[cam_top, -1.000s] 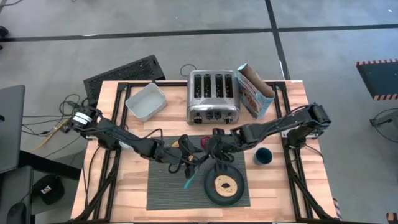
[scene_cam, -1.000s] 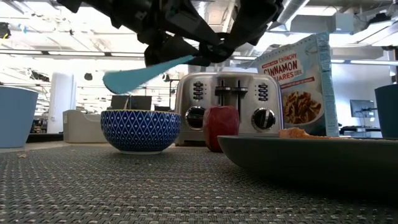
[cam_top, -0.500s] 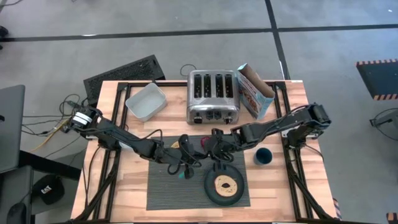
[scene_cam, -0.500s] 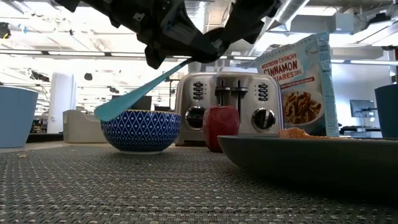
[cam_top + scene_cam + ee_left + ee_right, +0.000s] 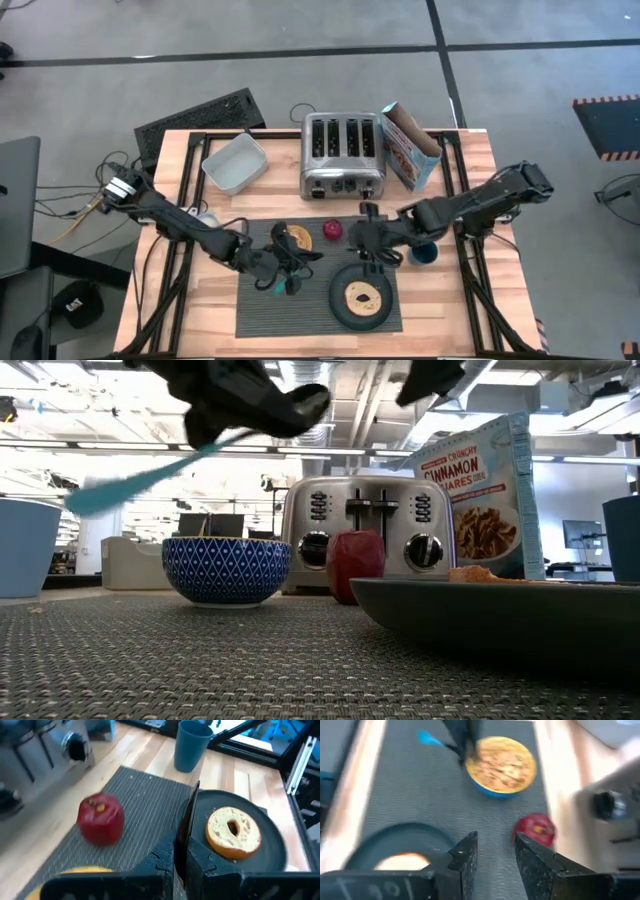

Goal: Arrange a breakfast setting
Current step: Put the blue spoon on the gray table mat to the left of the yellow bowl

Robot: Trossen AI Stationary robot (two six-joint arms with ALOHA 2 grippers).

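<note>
Ribbed grey placemat [image 5: 255, 310] on a slatted wooden table [image 5: 455, 305], office behind. Left gripper [image 5: 268, 281], clamped on the blue-handled spoon [image 5: 150, 473], has moved left; right gripper [image 5: 366, 248], fingers parted, has withdrawn.

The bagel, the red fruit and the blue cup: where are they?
bagel [image 5: 233, 831], left wrist view, on its bread ring beside the hole.
red fruit [image 5: 101, 817], left wrist view, on its rounded side.
blue cup [image 5: 191, 747], left wrist view, on its outer wall.

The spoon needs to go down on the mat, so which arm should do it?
The left. Its pincer is shut on the blue-handled spoon above the placemat. The right pincer holds nothing.
</note>
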